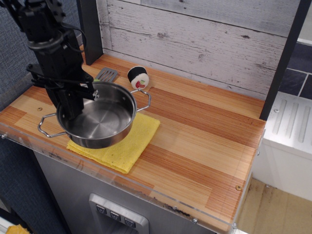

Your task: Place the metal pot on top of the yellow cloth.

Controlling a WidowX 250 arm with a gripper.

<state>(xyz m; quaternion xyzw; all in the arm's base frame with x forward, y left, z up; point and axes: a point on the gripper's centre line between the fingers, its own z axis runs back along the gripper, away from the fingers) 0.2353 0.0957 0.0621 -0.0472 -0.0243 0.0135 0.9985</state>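
The metal pot [100, 119] is shiny, shallow and round with two wire loop handles. It sits over the left part of the yellow cloth [134, 141], whether resting or just above I cannot tell. The cloth lies flat near the counter's front left edge and is mostly covered; its right and front parts show. My black gripper [68, 109] comes down from the upper left and is shut on the pot's left rim.
A spatula with a grey blade [106, 74] lies behind the pot, its handle hidden. A black-and-white sushi-roll toy [137, 77] stands beside it. A dark post [90, 29] rises at the back left. A clear guard edges the counter's front [146, 192].
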